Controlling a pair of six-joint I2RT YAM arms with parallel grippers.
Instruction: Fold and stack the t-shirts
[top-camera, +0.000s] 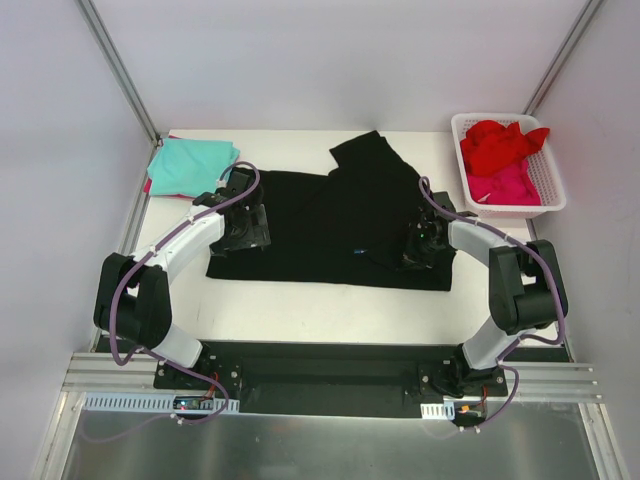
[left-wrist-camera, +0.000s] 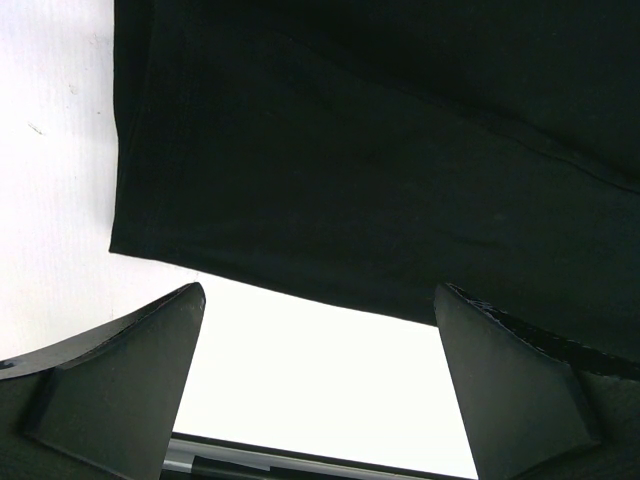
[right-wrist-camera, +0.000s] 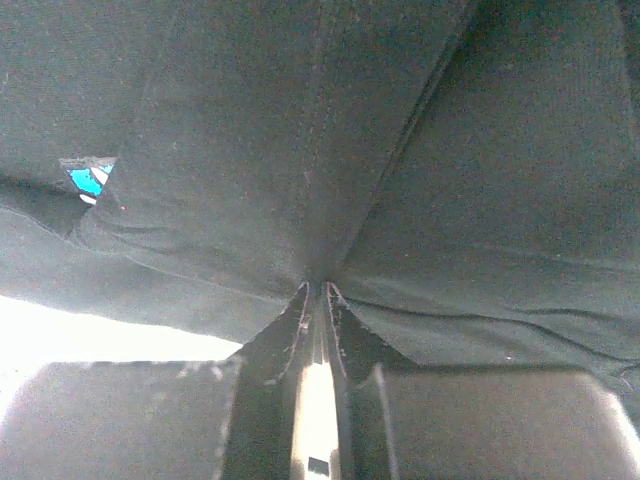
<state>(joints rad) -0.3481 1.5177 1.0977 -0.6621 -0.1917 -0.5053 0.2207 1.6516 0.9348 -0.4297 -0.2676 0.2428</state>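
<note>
Both arms bend over a black shirt (top-camera: 320, 225) spread on the table (top-camera: 330, 305).
Right gripper (right-wrist-camera: 318, 292) pinches its right side; left gripper (left-wrist-camera: 320, 295) hangs spread above its left edge. The shirt's long axis runs left-right.

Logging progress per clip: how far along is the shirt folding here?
Done: the teal shirt lies folded, far left. In hand: the black shirt lies spread, the right gripper pinching its cloth, the left gripper open over its edge. Left: the red shirt and pink shirt, crumpled in the basket.
</note>
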